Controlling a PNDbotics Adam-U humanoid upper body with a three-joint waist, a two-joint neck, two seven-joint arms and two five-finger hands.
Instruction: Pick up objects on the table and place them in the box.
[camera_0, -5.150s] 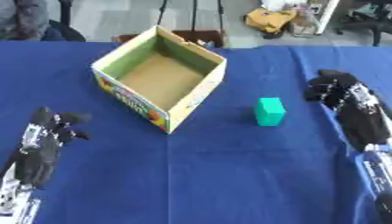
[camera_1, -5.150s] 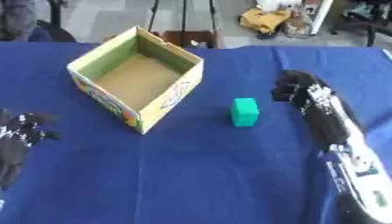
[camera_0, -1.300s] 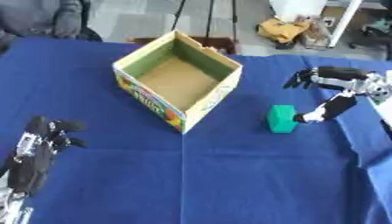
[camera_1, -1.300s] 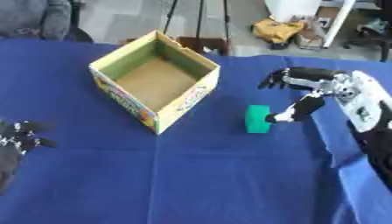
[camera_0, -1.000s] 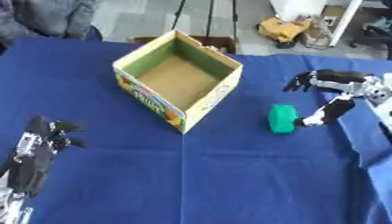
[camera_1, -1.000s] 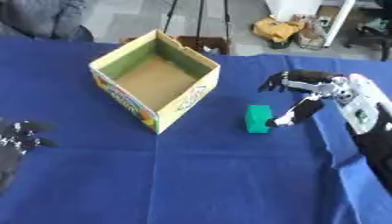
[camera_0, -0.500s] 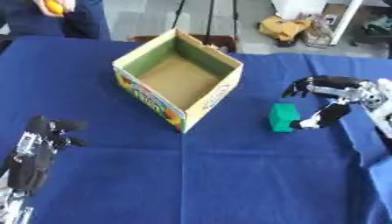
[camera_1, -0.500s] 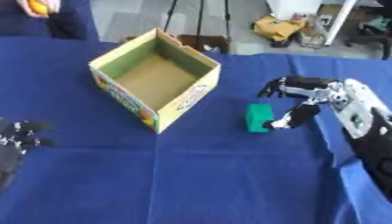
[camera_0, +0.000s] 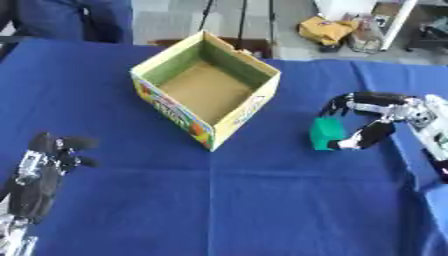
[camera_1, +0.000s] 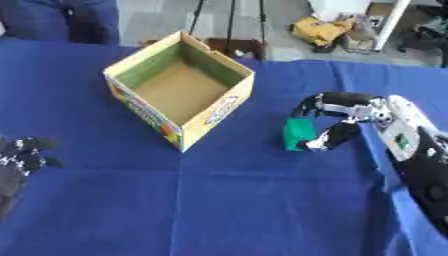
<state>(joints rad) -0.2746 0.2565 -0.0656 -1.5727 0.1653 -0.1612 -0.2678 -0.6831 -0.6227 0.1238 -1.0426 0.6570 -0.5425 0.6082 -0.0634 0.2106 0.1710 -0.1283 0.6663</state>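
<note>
A small green block (camera_0: 325, 134) stands on the blue tablecloth, right of an open cardboard box (camera_0: 206, 88) with a bare brown floor. My right hand (camera_0: 372, 118) reaches in from the right and brackets the block: curled fingers arch over its top and the thumb touches its lower right side. The block still rests on the cloth. Low at the left edge lies my left hand (camera_0: 44, 167), its fingers relaxed and holding nothing.
The blue table (camera_0: 219, 205) runs wide in front and to the left of the box. Beyond the far edge are a tripod's legs, a yellow bag (camera_0: 325, 30) on the floor and a person's dark clothing (camera_0: 61, 20) at the upper left.
My right hand has moved left and down onto the green block, its fingers and thumb closing in around it. The left hand has stayed put. The view has shifted slightly.
</note>
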